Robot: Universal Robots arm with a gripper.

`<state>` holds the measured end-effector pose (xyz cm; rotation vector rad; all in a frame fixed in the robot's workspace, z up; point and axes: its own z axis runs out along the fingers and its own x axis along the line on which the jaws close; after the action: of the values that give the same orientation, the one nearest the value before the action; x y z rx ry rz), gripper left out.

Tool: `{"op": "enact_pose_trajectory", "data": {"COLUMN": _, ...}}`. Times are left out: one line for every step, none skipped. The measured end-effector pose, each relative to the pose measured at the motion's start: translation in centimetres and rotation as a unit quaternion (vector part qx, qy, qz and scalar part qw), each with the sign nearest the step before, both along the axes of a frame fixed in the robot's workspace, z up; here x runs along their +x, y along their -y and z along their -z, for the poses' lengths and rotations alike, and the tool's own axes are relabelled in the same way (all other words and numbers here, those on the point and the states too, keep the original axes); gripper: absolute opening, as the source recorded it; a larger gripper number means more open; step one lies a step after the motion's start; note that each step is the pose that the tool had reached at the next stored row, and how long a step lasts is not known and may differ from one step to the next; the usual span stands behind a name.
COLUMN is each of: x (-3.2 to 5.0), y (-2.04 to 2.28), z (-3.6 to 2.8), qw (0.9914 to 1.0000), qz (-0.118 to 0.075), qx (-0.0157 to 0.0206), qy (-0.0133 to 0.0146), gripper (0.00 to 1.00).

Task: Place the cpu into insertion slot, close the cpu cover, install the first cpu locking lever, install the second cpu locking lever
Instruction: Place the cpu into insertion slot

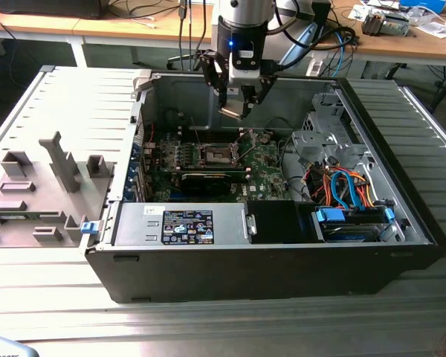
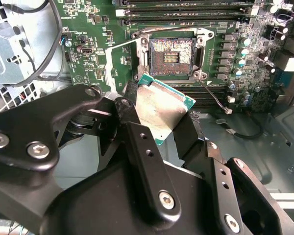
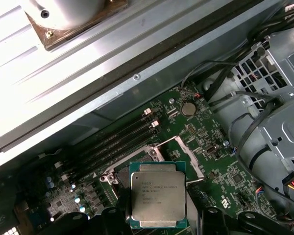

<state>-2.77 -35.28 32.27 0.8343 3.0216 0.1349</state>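
- Right up close in the second wrist view we've got the black linkages of the gripper [image 2: 161, 125]. Its two fingers are pinching the cpu [image 2: 162, 105] by opposite edges.
- The first wrist view backs that up. We see the chip's dull silver face with its green border, and a dark fingertip on either side.
- The cpu is up in the air, not seated. The insertion slot [image 2: 172, 53] sits on the green motherboard [image 2: 88, 63] underneath, clearly apart from the chip. Its dark centre is uncovered, with the silvery rim all round.
- Long black memory slots [image 2: 186, 9] run along the board beside the socket.
- In the exterior view the gripper hangs over the open computer case [image 1: 282, 275], near its far wall, with the socket lower down around mid-board.
- At the case's corner on the exterior view's right we can see a bundle of orange and blue cables [image 1: 342, 186].
- The whole case lies on a ribbed metal table [image 1: 208, 327].
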Motion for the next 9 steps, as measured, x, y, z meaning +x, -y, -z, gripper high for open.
{"op": "enact_pose_trajectory", "data": {"x": 0.0, "y": 0.0, "z": 0.0, "qw": 1.0, "qz": 0.0, "qx": 0.0, "qy": 0.0, "gripper": 0.54}}
{"op": "enact_pose_trajectory", "data": {"x": 0.0, "y": 0.0, "z": 0.01, "qw": 1.0, "qz": 0.001, "qx": 0.0, "qy": 0.0, "gripper": 0.54}}
{"op": "enact_pose_trajectory", "data": {"x": 0.0, "y": 0.0, "z": 0.01, "qw": 1.0, "qz": 0.001, "qx": 0.0, "qy": 0.0, "gripper": 0.54}}
{"op": "enact_pose_trajectory", "data": {"x": 0.0, "y": 0.0, "z": 0.01, "qw": 1.0, "qz": 0.002, "qx": 0.0, "qy": 0.0, "gripper": 0.54}}
{"op": "enact_pose_trajectory", "data": {"x": 0.0, "y": 0.0, "z": 0.01, "qw": 1.0, "qz": 0.002, "qx": 0.0, "qy": 0.0, "gripper": 0.54}}
{"op": "enact_pose_trajectory", "data": {"x": 0.0, "y": 0.0, "z": 0.01, "qw": 1.0, "qz": 0.003, "qx": 0.0, "qy": 0.0, "gripper": 0.54}}
{"op": "enact_pose_trajectory", "data": {"x": 0.0, "y": 0.0, "z": 0.02, "qw": 1.0, "qz": 0.003, "qx": 0.0, "qy": 0.0, "gripper": 0.54}}
{"op": "enact_pose_trajectory", "data": {"x": 0.0, "y": 0.0, "z": 0.02, "qw": 0.99999, "qz": 0.004, "qx": 0.0, "qy": 0.0, "gripper": 0.54}}
{"op": "enact_pose_trajectory", "data": {"x": 0.0, "y": 0.0, "z": 0.02, "qw": 0.99999, "qz": 0.004, "qx": 0.0, "qy": 0.0, "gripper": 0.54}}
